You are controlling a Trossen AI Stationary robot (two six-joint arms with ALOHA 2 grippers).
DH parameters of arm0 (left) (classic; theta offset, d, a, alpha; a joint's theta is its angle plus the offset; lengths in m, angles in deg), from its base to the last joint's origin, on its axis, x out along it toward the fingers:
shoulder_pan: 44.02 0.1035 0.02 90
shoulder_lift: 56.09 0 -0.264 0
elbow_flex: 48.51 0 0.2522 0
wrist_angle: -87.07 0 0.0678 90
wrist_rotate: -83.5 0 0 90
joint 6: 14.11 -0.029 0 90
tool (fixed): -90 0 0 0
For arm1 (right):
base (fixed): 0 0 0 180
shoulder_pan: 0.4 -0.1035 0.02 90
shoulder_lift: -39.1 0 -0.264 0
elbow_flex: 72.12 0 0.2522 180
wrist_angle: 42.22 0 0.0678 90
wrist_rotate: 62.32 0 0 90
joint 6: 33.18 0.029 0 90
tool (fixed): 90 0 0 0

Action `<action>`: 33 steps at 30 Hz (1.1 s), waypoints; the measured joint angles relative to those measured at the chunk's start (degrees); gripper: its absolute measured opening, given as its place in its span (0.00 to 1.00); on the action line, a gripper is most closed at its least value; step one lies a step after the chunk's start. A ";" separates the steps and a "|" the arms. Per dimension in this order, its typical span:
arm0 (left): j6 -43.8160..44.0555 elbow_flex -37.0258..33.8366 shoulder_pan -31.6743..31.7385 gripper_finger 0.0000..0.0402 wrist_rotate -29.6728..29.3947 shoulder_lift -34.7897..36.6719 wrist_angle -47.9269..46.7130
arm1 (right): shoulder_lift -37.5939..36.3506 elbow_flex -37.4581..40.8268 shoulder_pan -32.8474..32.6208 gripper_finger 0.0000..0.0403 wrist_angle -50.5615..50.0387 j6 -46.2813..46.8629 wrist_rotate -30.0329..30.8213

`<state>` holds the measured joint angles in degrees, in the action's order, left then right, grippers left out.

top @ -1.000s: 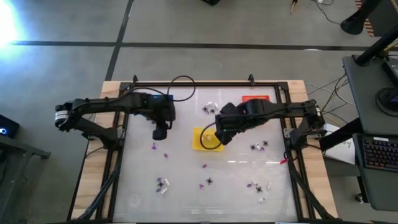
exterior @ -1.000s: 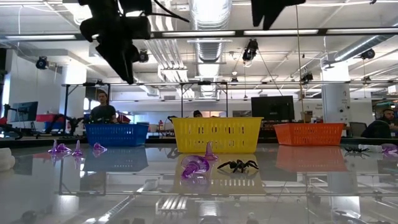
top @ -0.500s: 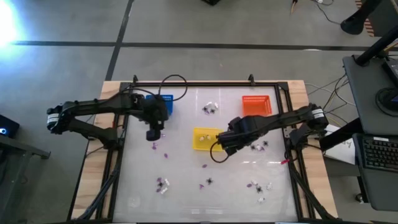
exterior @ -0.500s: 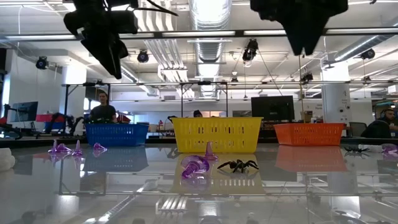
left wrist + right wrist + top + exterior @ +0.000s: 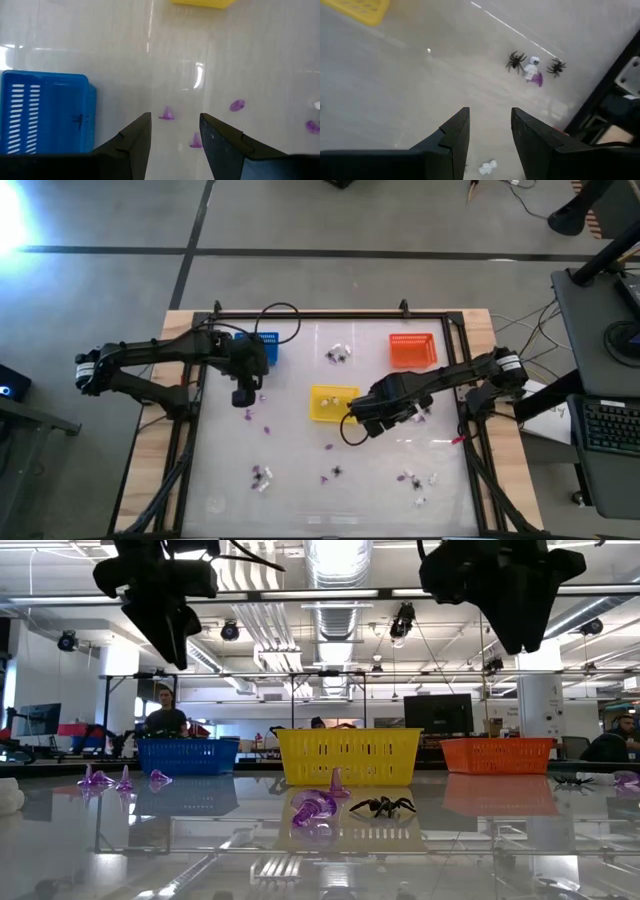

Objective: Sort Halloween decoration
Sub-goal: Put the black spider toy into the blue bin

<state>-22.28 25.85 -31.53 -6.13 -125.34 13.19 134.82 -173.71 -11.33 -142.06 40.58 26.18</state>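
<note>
Tiny Halloween trinkets lie scattered on the white table top: purple ones [image 5: 248,416], two black spiders [image 5: 516,61] beside a white skull [image 5: 533,62], and more near the front [image 5: 262,476]. My left gripper [image 5: 243,395] hangs open above two purple cones [image 5: 167,114], next to the blue basket [image 5: 47,112]. My right gripper [image 5: 365,423] points down, open, over bare table to the near right of the yellow basket [image 5: 333,402]. A white trinket [image 5: 487,167] lies just below its fingers. In the low view both grippers [image 5: 165,625] [image 5: 515,630] hang well above the table.
An orange basket [image 5: 412,350] stands at the far right, with a small trinket cluster [image 5: 338,355] left of it. A black frame [image 5: 470,380] runs round the table top. Bare table lies between the yellow basket and the front trinkets [image 5: 330,475]. People sit in the room behind.
My right gripper has come down from above the yellow basket toward the near right, rolling its wrist, and stays open. My left gripper has shifted a little toward the table's left edge, then held still. No trinket has moved.
</note>
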 joint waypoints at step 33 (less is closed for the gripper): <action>0.83 0.00 0.00 0.37 -1.21 0.00 -3.76 | 0.07 25.20 0.30 0.34 17.89 6.39 2.95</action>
<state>-21.45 25.85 -31.53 -7.34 -125.34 9.43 134.89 -148.52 -11.03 -124.18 46.97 29.13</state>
